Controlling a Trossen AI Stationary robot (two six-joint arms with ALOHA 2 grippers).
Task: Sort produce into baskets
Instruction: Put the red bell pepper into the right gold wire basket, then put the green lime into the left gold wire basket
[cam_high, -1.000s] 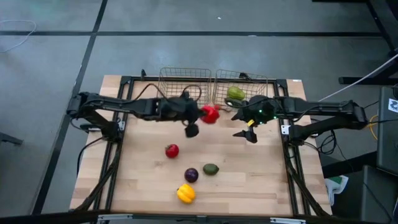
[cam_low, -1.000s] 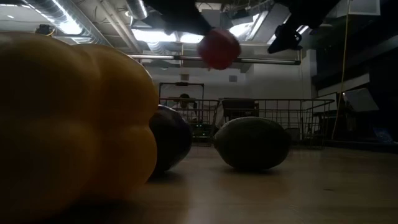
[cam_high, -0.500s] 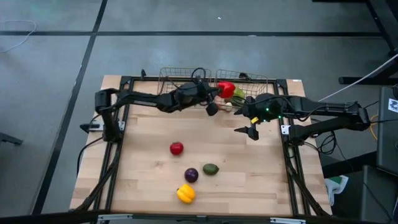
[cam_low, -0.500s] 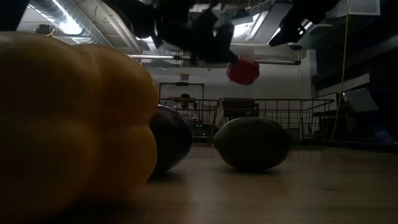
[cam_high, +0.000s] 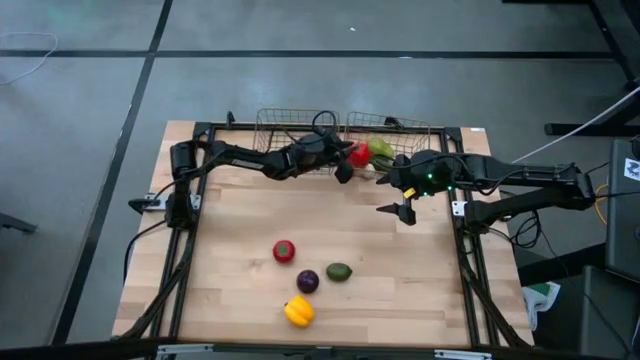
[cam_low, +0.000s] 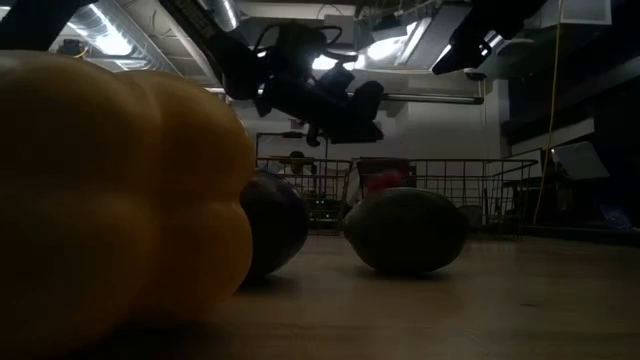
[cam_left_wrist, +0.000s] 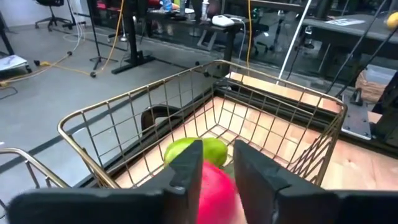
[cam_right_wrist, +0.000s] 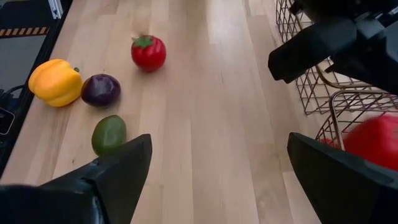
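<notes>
High view: we saw the left end effector (cam_high: 345, 165) reaching over the near edge of the right wire basket (cam_high: 425, 130), with the red pepper (cam_high: 359, 154) just at its tip, beside a green piece (cam_high: 379, 150) lying inside that basket. In the left wrist view the red pepper (cam_left_wrist: 214, 190) sat between the two dark fingers (cam_left_wrist: 186, 171), which stood slightly parted around it; we could not tell whether they were gripping it or had let it go. The green piece (cam_left_wrist: 196, 151) lay just beyond on the basket floor. The left wire basket (cam_high: 298, 128) stood touching the right one along the far side of the bench (cam_high: 230, 290).

The right end effector (cam_high: 403, 207) hung over the bench just in front of the right basket, its fingers spread wide and grasping nothing (the right wrist view showed both fingers far apart with bare wood between).

Well apart from the baskets, on the near half of the bench, lay the red tomato (cam_high: 284, 251), and closer to the front edge the purple ball (cam_high: 308, 282), a dark green piece (cam_high: 339, 271) just beside it, and the yellow pepper (cam_high: 298, 312). In the low view the yellow pepper (cam_low: 120, 190) filled the foreground, with the purple ball (cam_low: 280, 222) and dark green piece (cam_low: 405, 230) behind it.
</notes>
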